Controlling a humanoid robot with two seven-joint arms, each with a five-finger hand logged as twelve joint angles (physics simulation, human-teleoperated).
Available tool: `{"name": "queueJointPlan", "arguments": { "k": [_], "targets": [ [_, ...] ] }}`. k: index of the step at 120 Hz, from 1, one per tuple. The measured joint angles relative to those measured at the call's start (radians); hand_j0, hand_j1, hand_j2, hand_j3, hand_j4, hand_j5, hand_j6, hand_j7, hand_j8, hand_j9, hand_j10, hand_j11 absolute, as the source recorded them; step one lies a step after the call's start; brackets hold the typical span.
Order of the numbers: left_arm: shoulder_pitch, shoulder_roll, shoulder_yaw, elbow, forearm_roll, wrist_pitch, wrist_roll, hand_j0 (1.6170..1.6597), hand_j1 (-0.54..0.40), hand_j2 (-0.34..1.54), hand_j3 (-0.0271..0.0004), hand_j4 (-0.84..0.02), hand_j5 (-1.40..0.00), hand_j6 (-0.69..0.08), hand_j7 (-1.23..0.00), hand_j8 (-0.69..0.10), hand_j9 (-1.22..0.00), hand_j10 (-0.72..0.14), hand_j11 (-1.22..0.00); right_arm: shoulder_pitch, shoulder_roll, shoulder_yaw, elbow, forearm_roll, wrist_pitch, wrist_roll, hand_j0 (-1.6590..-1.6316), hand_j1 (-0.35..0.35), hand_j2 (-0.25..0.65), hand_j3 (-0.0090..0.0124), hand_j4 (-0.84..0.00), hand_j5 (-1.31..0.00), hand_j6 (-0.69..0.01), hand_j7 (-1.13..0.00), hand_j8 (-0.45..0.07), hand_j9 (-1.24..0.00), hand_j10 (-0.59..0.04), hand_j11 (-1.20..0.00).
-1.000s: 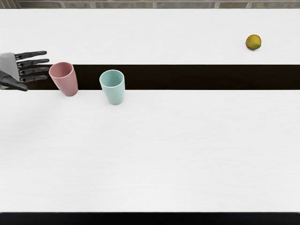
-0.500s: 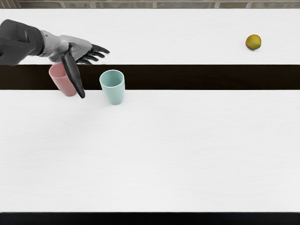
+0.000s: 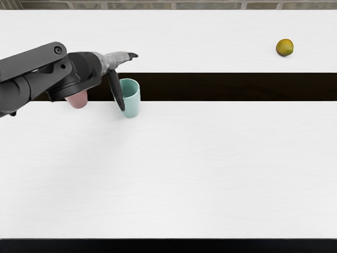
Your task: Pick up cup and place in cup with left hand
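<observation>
— Brickwork (image 3: 210,6) is seen beyond the worktop's (image 3: 184,168) far edge. Where is the teal cup (image 3: 133,105) found?
— Upright, toward the far-left corner, on the near-edge side of the left hand (image 3: 112,60); its rim is crossed by the thumb.
— Anything gripped?
— Nothing, seemingly: thumb and fingers are spread. Contact can't be judged; the pink cup (image 3: 78,100) is mostly hidden.

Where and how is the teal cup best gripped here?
Probably around the upper wall of the teal cup, just below its rim, from the picture's left, where the left robot hand hangs. The cup stands upright and narrows toward its base, so a low grip might slip.
</observation>
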Motion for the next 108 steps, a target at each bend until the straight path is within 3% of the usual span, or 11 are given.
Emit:
{"name": "queueJointPlan", "arguments": {
  "k": [12, 44, 108],
  "targets": [
    [0.008, -0.027, 0.004, 0.019, 0.005, 0.008, 0.0, 1.6581, 0.339, 0.0, 0.0, -0.012, -0.01, -0.013, -0.01, -0.012, -0.01, -0.011, -0.01, 0.0, 0.0, 0.0, 0.0, 0.0, 0.0, 0.0, -1.6581, -0.349, 0.0, 0.0, 0.0, 0.0, 0.001, 0.0, 0.0, 0.0, 0.0, 0.0],
    [0.013, -0.029, 0.008, 0.036, 0.01, 0.077, 0.0, 1.6581, 0.188, 0.03, 0.0, -0.137, -0.18, -0.139, -0.18, -0.138, -0.18, -0.137, -0.18, 0.0, 0.0, 0.0, 0.0, 0.0, 0.0, 0.0, -1.6581, -0.349, 0.0, 0.0, 0.0, 0.0, 0.001, 0.0, 0.0, 0.0, 0.0, 0.0],
    [0.013, -0.058, 0.059, 0.055, 0.009, 0.083, 0.0, 1.658, 0.003, 0.06, 0.0, -0.292, -0.38, -0.293, -0.38, -0.293, -0.38, -0.292, -0.38, 0.0, 0.0, 0.0, 0.0, 0.0, 0.0, 0.0, -1.6581, -0.349, 0.0, 0.0, 0.0, 0.0, 0.001, 0.0, 0.0, 0.0, 0.0, 0.0]
  ]
}}
